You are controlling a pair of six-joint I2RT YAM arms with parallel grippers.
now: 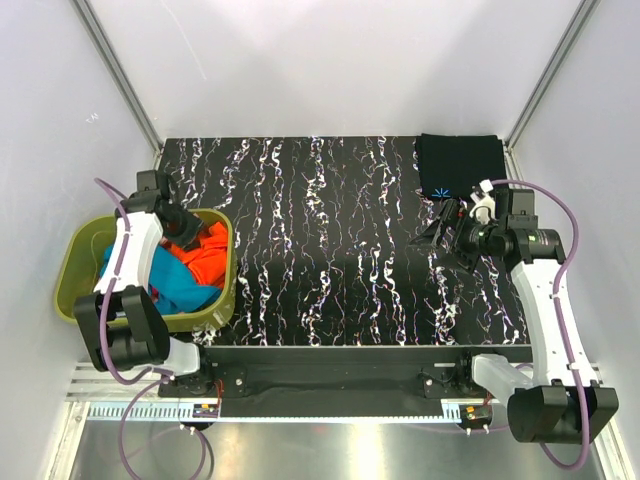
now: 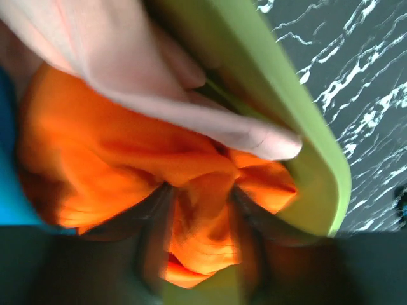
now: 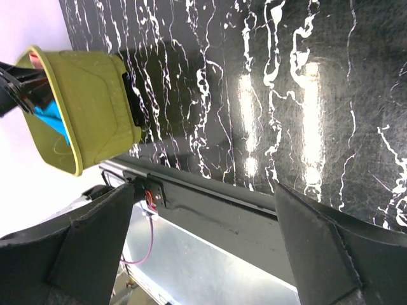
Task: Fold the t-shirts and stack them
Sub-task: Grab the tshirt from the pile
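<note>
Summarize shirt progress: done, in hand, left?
Done: black shirt folded at the far right corner of the table. In hand: left gripper straddles a fold of the orange shirt in the basket; grip unclear. Left: it, teal shirt, pink shirt. Right gripper open, empty.

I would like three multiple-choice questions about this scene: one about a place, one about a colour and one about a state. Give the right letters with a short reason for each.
1. Where on the table does the folded black t-shirt lie?
A) near left corner
B) far right corner
C) the middle

2. What colour is the cloth between the fingers of the left gripper?
A) orange
B) white
C) black

3. In what state is the right gripper?
A) shut on the black t-shirt
B) open, holding nothing
C) shut, holding nothing

Answers:
1 B: the top view shows it lying flat in that corner.
2 A: the left wrist view shows a fold of the orange t-shirt between the fingers.
3 B: its fingers stand wide apart, with only bare table between them.
</note>
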